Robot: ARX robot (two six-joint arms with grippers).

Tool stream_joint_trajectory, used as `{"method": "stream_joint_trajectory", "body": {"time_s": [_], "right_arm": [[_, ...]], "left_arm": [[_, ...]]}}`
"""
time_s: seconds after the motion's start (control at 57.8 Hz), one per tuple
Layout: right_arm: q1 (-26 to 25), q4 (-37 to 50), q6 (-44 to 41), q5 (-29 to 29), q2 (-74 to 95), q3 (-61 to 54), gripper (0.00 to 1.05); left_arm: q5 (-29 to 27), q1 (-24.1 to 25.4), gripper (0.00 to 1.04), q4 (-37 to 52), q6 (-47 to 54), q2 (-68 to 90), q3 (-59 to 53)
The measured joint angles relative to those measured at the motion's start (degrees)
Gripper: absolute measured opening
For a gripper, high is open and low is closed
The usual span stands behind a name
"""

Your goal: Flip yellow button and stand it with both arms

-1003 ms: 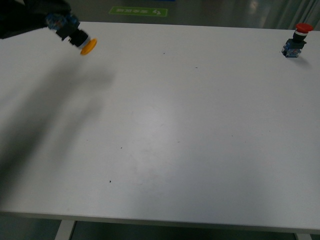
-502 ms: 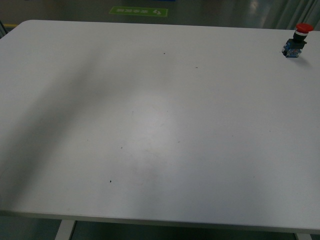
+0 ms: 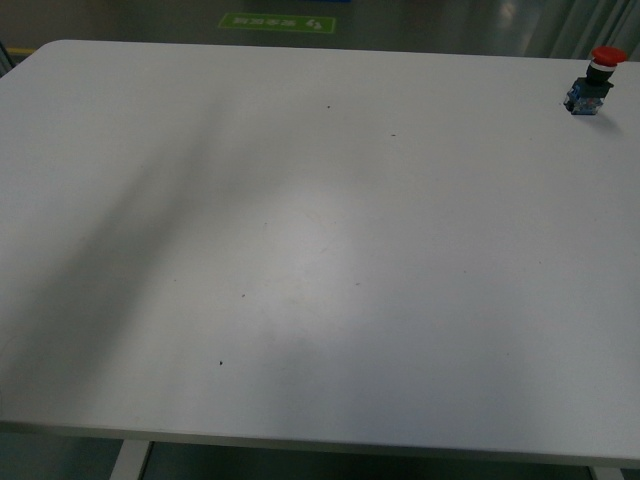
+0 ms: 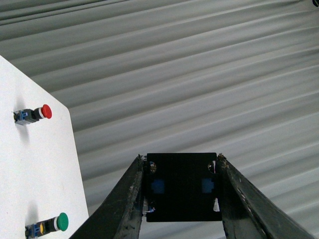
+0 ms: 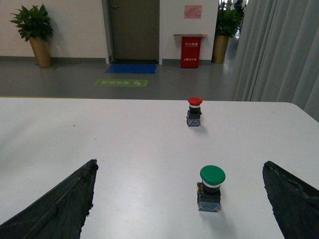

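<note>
- Front view: a second ago you had the yellow button at the far left corner of the tabletop [image 3: 320, 250], held in the air. It has since left this view, and so has the arm. Only a soft shadow [image 3: 110, 260] crosses the left side now. The red button [image 3: 592, 82] stands upright at the far right corner, where it stood before. I judge the pick-up done and the flip or handover in progress.
- Left wrist view: the left gripper [image 4: 180, 157] is raised off the tabletop and the camera looks out at a ribbed grey wall. Its jaws are closed narrow on the yellow button [image 4: 182, 188]. You see only the black boxy contact block with two blue spots, gripped on both sides. The orange-yellow cap is hidden, so you cannot tell which way it faces.
- Right wrist view: the right gripper [image 5: 179, 164] hangs low over the tabletop with its jaws spread wide and nothing in them. A green button [image 5: 212, 186] stands upright between the fingers' line of sight, with the red button beyond. The yellow button is not in this view, so the second arm has yet to meet it.
</note>
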Motion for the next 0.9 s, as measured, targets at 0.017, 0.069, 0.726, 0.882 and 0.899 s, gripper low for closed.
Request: {"method": "stream_joint_trajectory", "body": {"time_s": [0.017,0.069,0.726,0.882,0.899], "right_arm": [[0.00,0.00,0.00,0.00,0.00,0.00,0.97],[0.00,0.00,0.00,0.00,0.00,0.00,0.97],[0.00,0.00,0.00,0.13,0.02,0.00,0.97],[0.00,0.00,0.00,-0.04,0.00,0.00,0.97],[0.00,0.00,0.00,-0.04,0.00,0.00,0.97]], "left_arm": [[0.00,0.00,0.35,0.02,0.00,0.00,0.00],[0.00,0.00,0.35,0.02,-0.15,0.02,0.00],[-3.04,-1.14,0.35,-5.99,-8.13,14.64,20.57],[-1.90,-2.47,0.35,-7.41,-7.65,15.23,22.56],[-1.84,-2.60,0.35,-7.41,-7.61,15.23,22.67]]}}
